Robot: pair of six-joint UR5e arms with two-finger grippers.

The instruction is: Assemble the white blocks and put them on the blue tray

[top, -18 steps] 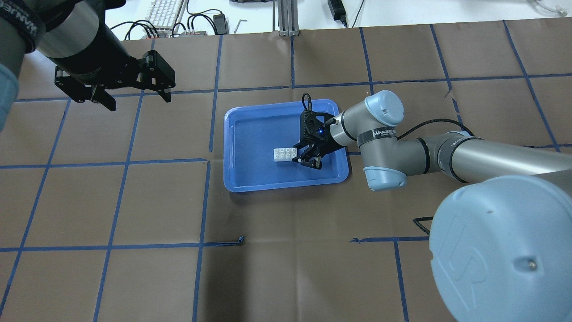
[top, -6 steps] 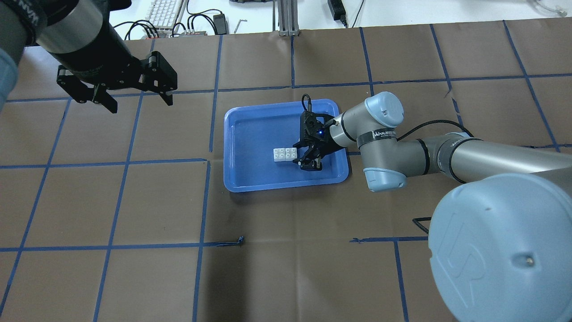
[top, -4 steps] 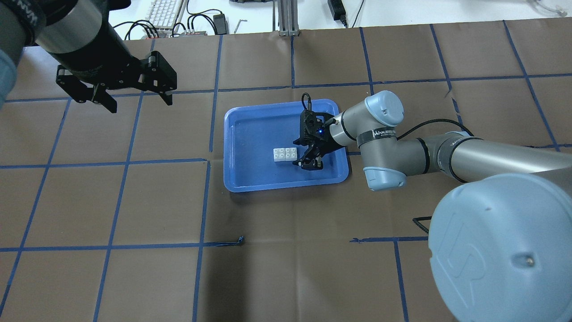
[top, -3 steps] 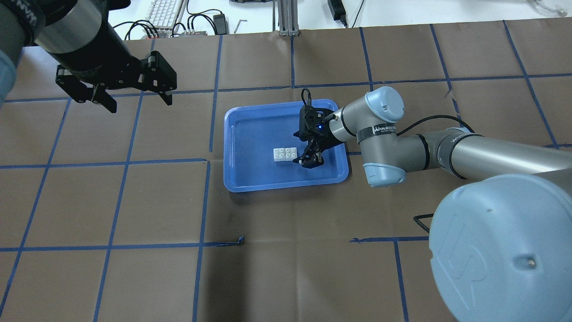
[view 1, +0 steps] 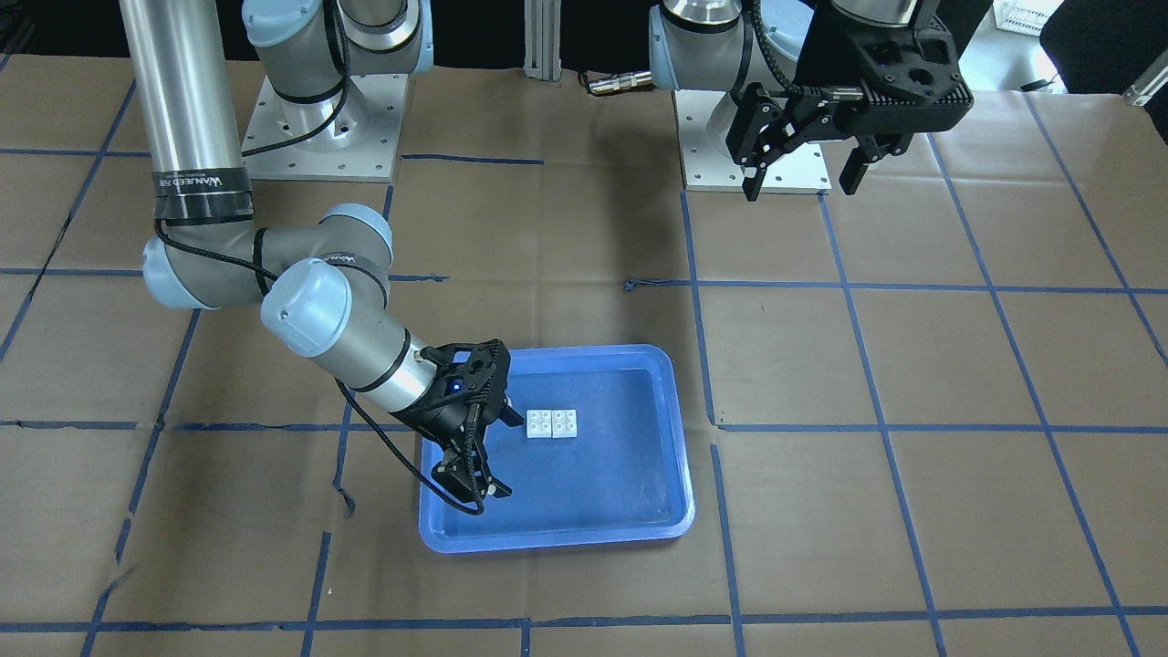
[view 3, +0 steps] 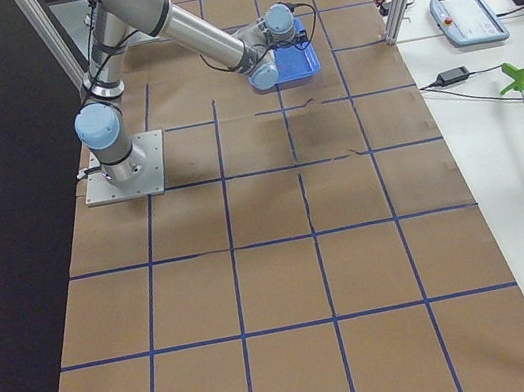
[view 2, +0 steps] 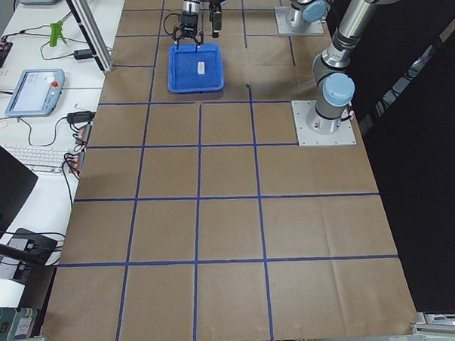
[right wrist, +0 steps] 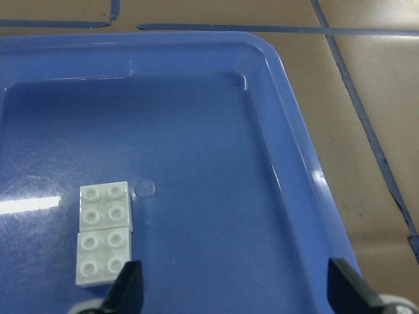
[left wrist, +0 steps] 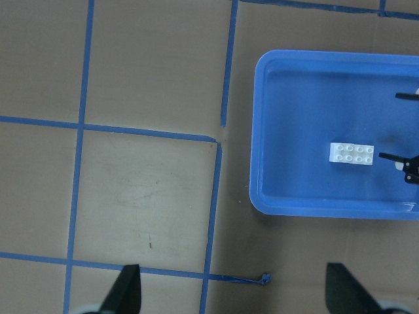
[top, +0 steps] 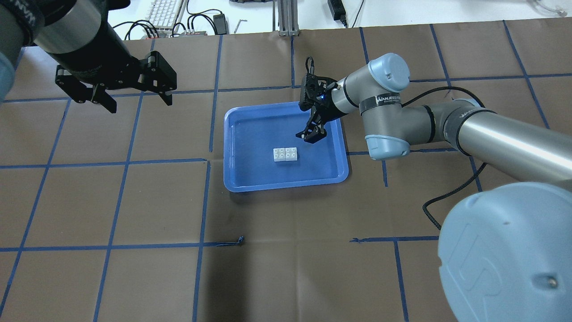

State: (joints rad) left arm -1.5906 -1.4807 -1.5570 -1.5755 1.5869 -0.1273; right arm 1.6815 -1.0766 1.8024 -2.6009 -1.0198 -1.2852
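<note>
Right gripper (top: 308,136) has lifted and pulled back from the white blocks (top: 285,154); fingers apart, holding nothing. Blocks sit joined side by side, flat near the middle of the blue tray (top: 254,174). Left gripper (top: 140,103) unchanged: fingers apart, hovering well left of the tray.

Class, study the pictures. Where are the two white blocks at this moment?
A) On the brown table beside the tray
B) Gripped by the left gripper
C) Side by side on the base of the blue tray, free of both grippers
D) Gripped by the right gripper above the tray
C: the white blocks lie side by side on the base of the blue tray. The right gripper is open and apart from them, and the left gripper is open far off over the table.
</note>
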